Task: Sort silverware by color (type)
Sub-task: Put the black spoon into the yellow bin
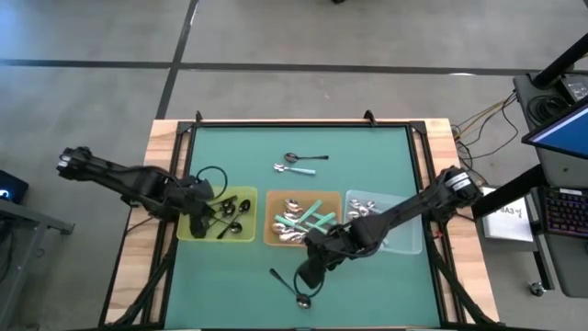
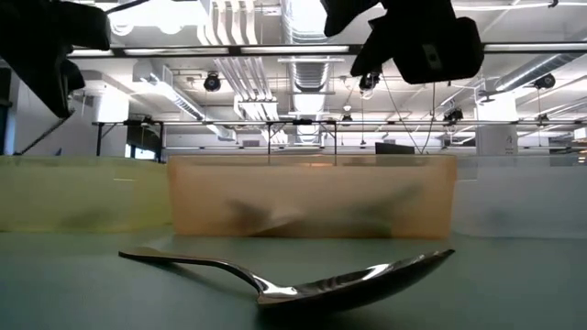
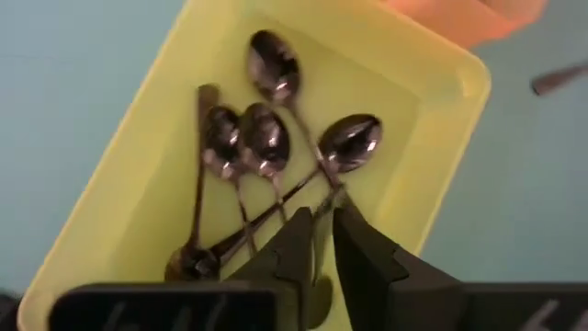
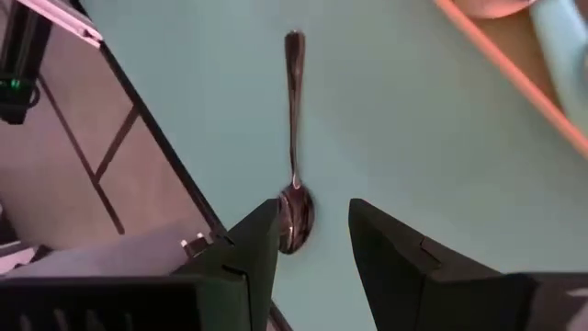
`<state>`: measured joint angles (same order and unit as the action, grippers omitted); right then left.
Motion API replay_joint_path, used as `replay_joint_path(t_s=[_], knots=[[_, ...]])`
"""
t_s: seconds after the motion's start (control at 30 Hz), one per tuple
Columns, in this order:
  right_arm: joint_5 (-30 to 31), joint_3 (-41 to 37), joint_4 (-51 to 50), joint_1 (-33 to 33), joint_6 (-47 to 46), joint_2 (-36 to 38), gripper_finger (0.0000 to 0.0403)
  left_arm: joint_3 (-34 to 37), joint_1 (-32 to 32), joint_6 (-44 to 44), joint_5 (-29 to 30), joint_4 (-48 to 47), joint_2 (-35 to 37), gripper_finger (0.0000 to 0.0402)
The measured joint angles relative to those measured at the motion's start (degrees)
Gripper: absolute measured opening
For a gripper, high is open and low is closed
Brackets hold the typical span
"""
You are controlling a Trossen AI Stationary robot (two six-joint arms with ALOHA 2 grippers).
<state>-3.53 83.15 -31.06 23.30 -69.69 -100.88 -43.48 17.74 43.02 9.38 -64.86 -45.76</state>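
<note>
Black spoon (image 4: 293, 138) just beside open right gripper (image 4: 312, 241)

Floor (image 1: 92, 101): grey concrete, crossed by dark seam lines. Work surface (image 1: 239, 152): green mat in a black frame, pale wood edges showing at both sides. Beside it, a laptop screen (image 1: 560, 129), a keyboard (image 1: 562, 213) with red-lit keys and loose cables (image 1: 482, 119). Behind: open industrial ceiling with white ducts (image 2: 243, 82), pipes, strip lights (image 2: 229, 50) and small hanging lamps (image 2: 213, 82).

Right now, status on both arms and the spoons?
Left gripper over yellow tray. Right gripper open above dark spoon on mat. Nothing in the way.
</note>
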Motion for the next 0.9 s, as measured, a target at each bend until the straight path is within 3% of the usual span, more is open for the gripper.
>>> replay_joint_path(t_s=[0.23, 0.4, 0.57, 0.9], knots=[[-0.41, -0.02, 3.35, 1.49, -6.06, -2.39, 0.0125, 0.0, 0.08, -7.79, -4.88, 10.19, -3.06, 0.0089], [-3.0, -0.02, 8.31, 2.36, -10.13, -5.9, 0.0125, -0.01, 0.07, -10.39, -12.52, 20.62, -4.67, 0.0117], [-2.95, -0.04, 9.84, 2.65, -13.61, -8.56, 0.0125, -0.02, 0.11, -12.34, -19.19, 26.83, -5.29, 0.0121], [-2.45, 0.0, 19.52, 2.7, -15.16, -15.28, 0.0125, -0.02, 0.11, -15.41, -19.42, 28.82, -4.68, 0.0121]])
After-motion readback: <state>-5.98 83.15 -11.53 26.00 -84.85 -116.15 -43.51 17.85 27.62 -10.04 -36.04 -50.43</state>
